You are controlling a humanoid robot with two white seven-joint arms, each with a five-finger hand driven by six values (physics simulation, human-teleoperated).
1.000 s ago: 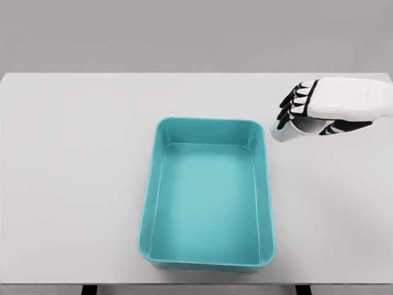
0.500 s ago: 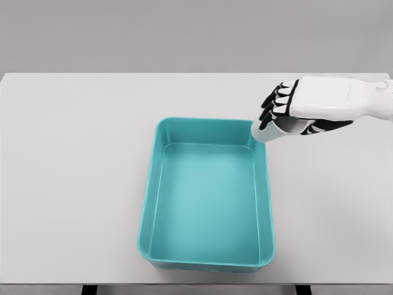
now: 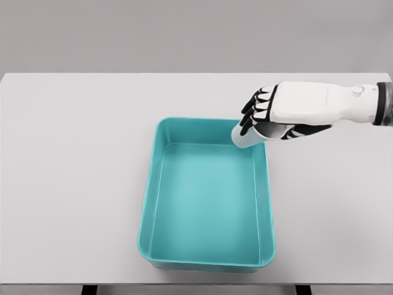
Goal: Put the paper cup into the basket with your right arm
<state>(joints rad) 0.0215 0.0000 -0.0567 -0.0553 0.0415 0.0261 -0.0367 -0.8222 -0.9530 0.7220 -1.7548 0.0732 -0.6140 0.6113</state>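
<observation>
White paper cup [image 3: 245, 136] is lying tilted in the right hand's [image 3: 288, 110] curled fingers [image 3: 253, 112], overhanging the teal rectangular plastic basket's [image 3: 150, 178] far right corner.

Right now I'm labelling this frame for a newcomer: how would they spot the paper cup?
Find the teal basket on the white table. Over its far right corner the right hand grips the paper cup, a small white tube poking from black fingers.
</observation>
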